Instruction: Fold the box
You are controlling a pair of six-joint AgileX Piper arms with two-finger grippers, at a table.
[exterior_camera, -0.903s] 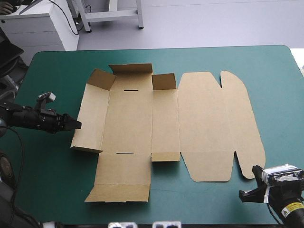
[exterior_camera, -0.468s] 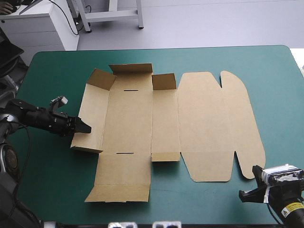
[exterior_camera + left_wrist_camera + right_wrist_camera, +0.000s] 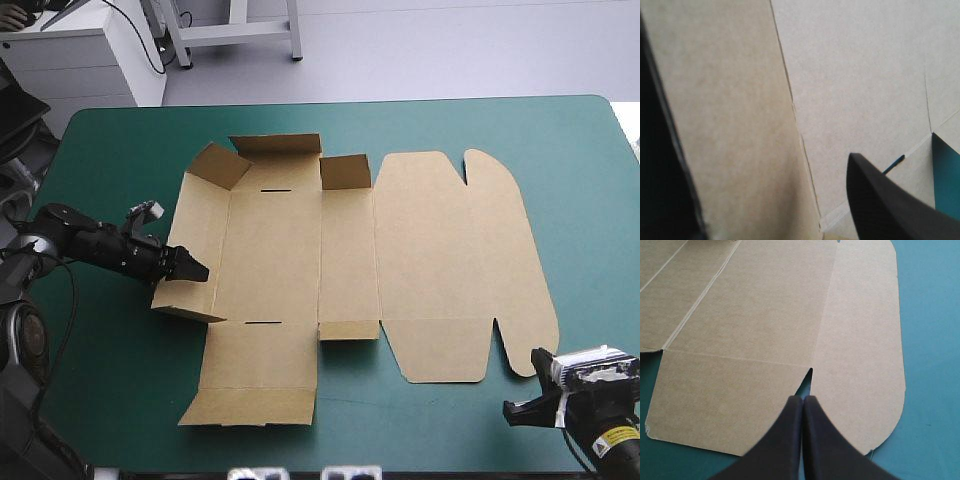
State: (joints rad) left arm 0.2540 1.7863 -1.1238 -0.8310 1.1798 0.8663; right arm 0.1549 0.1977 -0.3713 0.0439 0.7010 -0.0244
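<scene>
Lying spread over the middle of the teal-green counter [image 3: 110,140], the brown box [image 3: 430,250] is seen mostly flat: the lid panels are flat at the right, while the left wall [image 3: 195,235] and the far flaps are raised. The left pincer [image 3: 192,269] is seen open, its black fingers set apart at the wall's near end. The right pincer [image 3: 803,400] is closed, by the lid's near corner.

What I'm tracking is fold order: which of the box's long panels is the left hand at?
The leftmost panel: it tilts up at the left hand; the other long panels lie flat.
</scene>
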